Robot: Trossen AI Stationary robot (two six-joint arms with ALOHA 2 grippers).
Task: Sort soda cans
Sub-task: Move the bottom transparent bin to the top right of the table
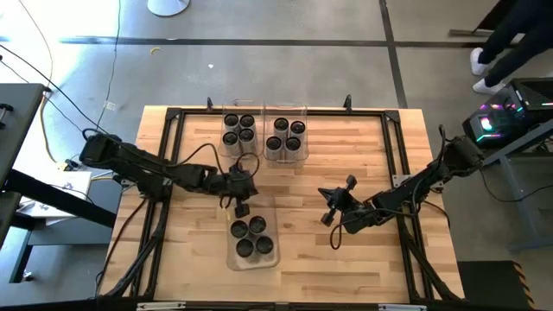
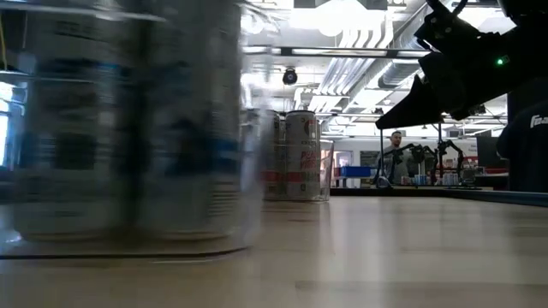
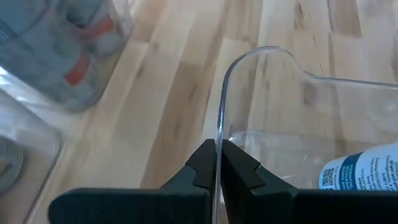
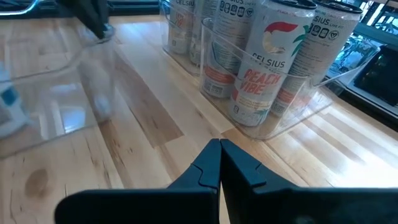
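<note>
the left gripper (image 3: pixel 217 163) is pinching the thin rim of the clear bin (image 3: pixel 261 59) holding four soda cans (image 1: pixel 251 237) just beyond it. the right gripper (image 4: pixel 219 163), empty, is fully shut nearby. the cans are likely rigid, smooth and slippery; grasp mid-body.

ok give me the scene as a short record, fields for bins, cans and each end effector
bins: three clear bins on the table, two at the far edge, one near
cans: four in each bin
left end effector: shut on the near bin's wall
right end effector: shut, empty, over bare table right of the near bin
</note>
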